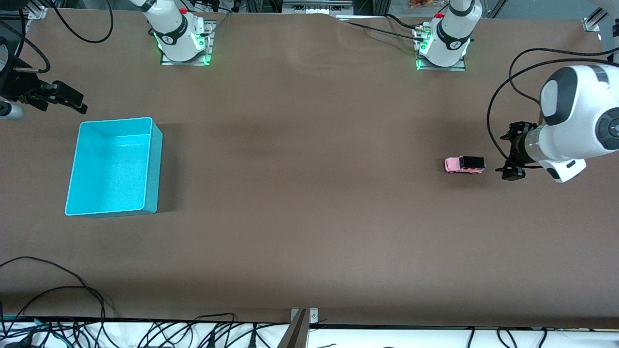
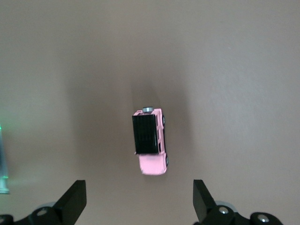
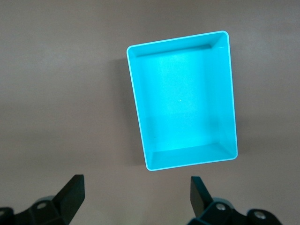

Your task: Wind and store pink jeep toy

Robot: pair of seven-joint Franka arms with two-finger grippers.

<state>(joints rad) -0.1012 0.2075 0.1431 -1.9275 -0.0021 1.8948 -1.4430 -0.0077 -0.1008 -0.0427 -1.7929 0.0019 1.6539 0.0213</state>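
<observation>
**Operator:** One toy, one bin, both arms up. Front view first: the pink jeep toy sits on its wheels at the right of the frame, toward the left arm's end of the table. My left gripper hangs just beside it, at its black-roofed end, not touching.

**Spotter:** And the right?

**Operator:** The right gripper waits at the upper left of the frame, above the turquoise bin's corner. The bin holds nothing.

**Spotter:** Left wrist view?

**Operator:** Jeep dead centre, lengthwise between my fingers, which are spread wide. I'd judge the step is the grasp: come straight down, close across the flanks above the wheels, so they stay free for winding.

**Spotter:** Right wrist view?

**Operator:** Bin fills the upper middle; that claw is spread wide too.
</observation>
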